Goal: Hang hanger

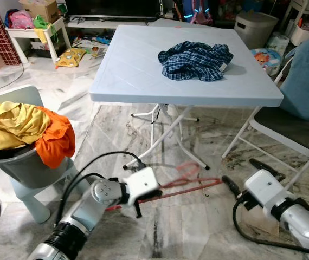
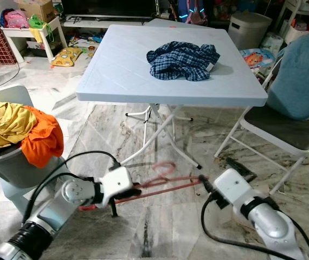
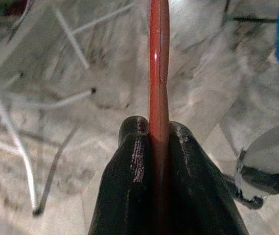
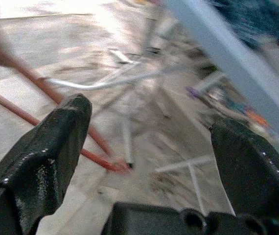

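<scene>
I've got the red hanger point(image 1: 190, 181) high over the marble floor in front of the folding table point(image 1: 143, 81), carried flat, ready, I'd say, for lifting toward a rail. My left gripper point(image 1: 139, 201) is pinched tight on its bar. My right gripper point(image 1: 241, 181), spread wide and holding nothing, sits just beside the hanger's far tip.

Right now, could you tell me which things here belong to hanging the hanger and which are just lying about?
For the job:
red hanger, clamped in the left gripper
right gripper, open beside it

Lying about:
plaid shirt on the folding table
basket of clothes
chair
</scene>
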Robot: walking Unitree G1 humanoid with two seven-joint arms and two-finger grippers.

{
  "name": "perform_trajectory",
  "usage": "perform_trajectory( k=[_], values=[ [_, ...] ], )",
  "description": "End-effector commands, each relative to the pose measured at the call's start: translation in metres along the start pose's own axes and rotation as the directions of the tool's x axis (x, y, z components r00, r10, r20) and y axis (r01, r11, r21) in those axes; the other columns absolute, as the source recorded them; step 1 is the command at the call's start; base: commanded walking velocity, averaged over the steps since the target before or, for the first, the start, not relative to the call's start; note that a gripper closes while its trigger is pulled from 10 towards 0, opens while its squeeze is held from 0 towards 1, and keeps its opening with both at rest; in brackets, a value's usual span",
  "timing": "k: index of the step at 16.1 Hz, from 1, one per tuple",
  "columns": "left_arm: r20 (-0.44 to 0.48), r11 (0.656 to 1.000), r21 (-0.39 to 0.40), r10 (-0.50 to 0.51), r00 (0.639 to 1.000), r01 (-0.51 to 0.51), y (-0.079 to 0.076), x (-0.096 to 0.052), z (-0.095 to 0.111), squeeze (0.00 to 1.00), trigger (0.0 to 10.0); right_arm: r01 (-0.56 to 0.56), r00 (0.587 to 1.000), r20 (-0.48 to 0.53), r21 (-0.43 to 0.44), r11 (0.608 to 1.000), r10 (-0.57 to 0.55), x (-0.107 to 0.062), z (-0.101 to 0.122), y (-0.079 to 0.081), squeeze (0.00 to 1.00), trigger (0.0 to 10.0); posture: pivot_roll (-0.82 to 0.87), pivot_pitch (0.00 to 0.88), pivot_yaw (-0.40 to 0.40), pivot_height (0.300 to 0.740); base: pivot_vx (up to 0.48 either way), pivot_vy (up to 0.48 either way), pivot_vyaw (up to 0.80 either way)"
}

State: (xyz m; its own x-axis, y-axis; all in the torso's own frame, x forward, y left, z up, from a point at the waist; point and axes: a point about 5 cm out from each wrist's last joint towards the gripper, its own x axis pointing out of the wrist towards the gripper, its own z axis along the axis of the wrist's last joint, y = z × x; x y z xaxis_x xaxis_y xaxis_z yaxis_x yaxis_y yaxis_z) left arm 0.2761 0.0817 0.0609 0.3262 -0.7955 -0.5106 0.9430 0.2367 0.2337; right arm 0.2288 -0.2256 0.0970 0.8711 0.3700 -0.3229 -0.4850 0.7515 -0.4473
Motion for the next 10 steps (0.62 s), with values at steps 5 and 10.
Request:
perform_trajectory(
  k=[5,10],
  values=[
    [0.097,0.981,0.142,-0.145,0.985,0.130,-0.013,0.002,0.016,0.00,10.0,-0.400,0.914,-0.131,-0.137,0.906,0.384,-0.021,-0.008,0.015,0.00,10.0,0.03,0.000,-0.061,0.740,0.000,0.000,0.00],
    [0.183,0.971,0.182,-0.186,0.966,0.152,-0.016,0.005,0.028,0.00,10.0,-0.488,0.870,-0.174,-0.178,0.854,0.461,-0.019,-0.010,0.019,0.00,10.0,0.02,0.000,-0.051,0.740,0.000,0.000,0.00]
  ],
)
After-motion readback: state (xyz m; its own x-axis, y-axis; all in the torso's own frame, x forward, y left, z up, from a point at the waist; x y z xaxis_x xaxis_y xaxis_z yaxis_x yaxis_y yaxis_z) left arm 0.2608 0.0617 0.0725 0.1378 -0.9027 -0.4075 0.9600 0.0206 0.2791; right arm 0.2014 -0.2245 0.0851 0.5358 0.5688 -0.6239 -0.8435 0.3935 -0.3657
